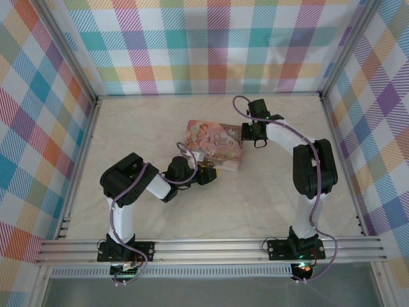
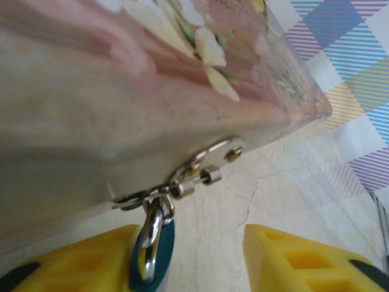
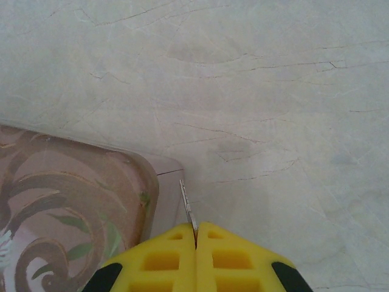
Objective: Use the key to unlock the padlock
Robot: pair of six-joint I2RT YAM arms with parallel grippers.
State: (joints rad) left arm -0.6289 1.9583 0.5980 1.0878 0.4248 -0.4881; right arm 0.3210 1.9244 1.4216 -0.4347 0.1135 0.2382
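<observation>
Here the left tool [image 2: 191, 255] stands apart, the padlock [image 2: 152, 258] hung at the hasp [image 2: 213, 155] of the tin [image 2: 121, 91] against one finger [image 2: 79, 264]; closing off-centre could knock it aside. The right tool [image 3: 196, 237], clamped on the key [image 3: 188, 204], may let it twist.

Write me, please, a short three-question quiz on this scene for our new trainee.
1. True or false: the right gripper is shut on the key.
2. Multiple choice: the padlock hangs from A) the hasp on the tin, B) the right gripper, C) the key.
3. Fill in: the padlock sits between the yellow fingers of the ___ gripper.
Key: 1 true; 2 A; 3 the left gripper.
</observation>
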